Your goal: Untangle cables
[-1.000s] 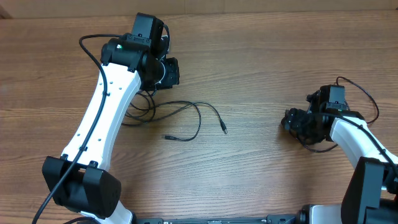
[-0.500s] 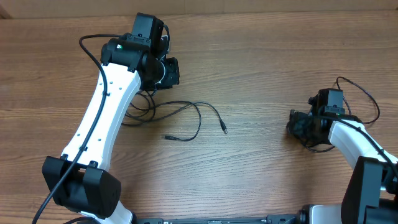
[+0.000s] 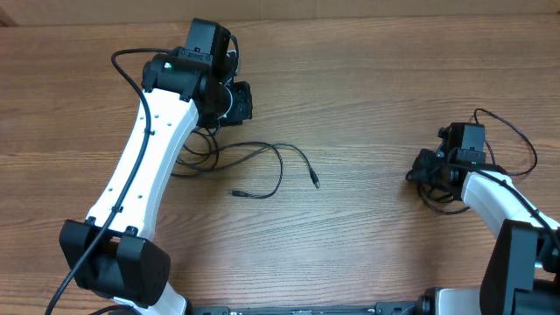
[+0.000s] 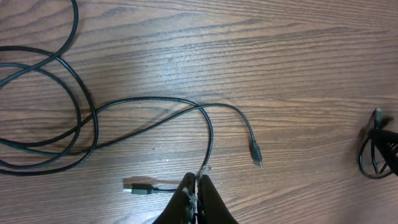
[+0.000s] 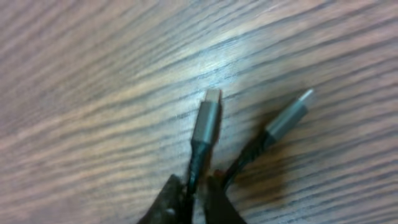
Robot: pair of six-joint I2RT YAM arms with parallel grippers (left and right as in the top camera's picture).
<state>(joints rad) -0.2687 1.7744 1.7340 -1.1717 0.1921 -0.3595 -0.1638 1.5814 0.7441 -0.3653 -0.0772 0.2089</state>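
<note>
Loose cable [image 3: 262,150] is lying in open loops on the counter [image 3: 367,87], left of centre, with its plug ends [image 4: 256,153] pointing toward the middle. The white left arm [image 3: 144,166] is covering part of the loops from overhead. Left pincer [image 4: 196,180] is empty above the cable, jaws together. Second cable [image 3: 446,203] is sitting bunched at the right, well apart. Right pincer [image 5: 194,186] is gripping its two grey-tipped leads [image 5: 208,115], jaws narrow.
</note>
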